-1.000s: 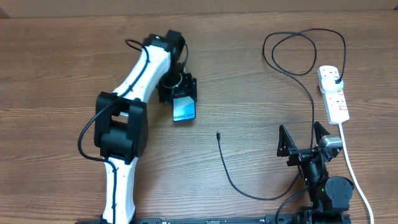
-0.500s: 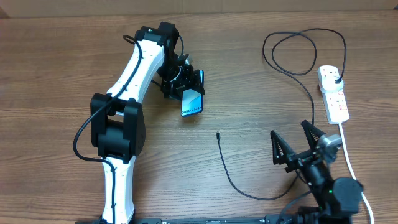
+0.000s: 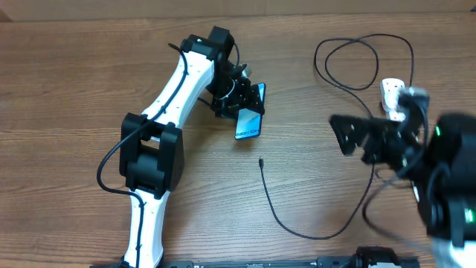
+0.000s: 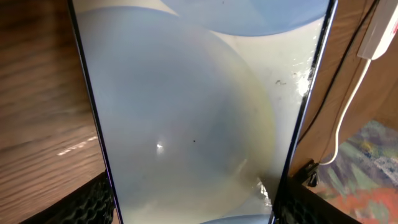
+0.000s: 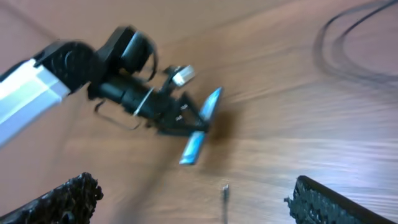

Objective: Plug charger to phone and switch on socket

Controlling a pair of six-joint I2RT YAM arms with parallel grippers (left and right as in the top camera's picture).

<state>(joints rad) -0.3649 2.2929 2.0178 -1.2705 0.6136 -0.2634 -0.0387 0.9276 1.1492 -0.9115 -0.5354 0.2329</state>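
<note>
From where I am standing, the left hand (image 3: 239,103) is gripping a slim, dark-edged, pale-blue-screened phone (image 3: 249,123) by its upper end. It is holding the phone tilted just above the brown wooden desk (image 3: 67,67), near the middle and a little toward the far edge. The text end of the phone is pointing down toward the near edge.

The long thin black charger cable (image 3: 271,202) is lying loose across the desk. Its small connector tip (image 3: 261,161) is resting on the wood near the phone's lower end but clearly apart from it.

The right hand (image 3: 343,135) is showing blurred above the right half of the desk, with its fingers spread wide and nothing between them.

The white oblong power strip (image 3: 390,88) is sitting by the right edge, toward the far corner, and the right arm is covering most of it. The cable's other end is running to the strip, but I cannot tell whether the plug is seated or how the switches are standing.

As I judge it, the task is only beginning. The phone is lifted and ready, but the tip is not yet picked up or plugged in, and the switch is most likely waiting too.
</note>
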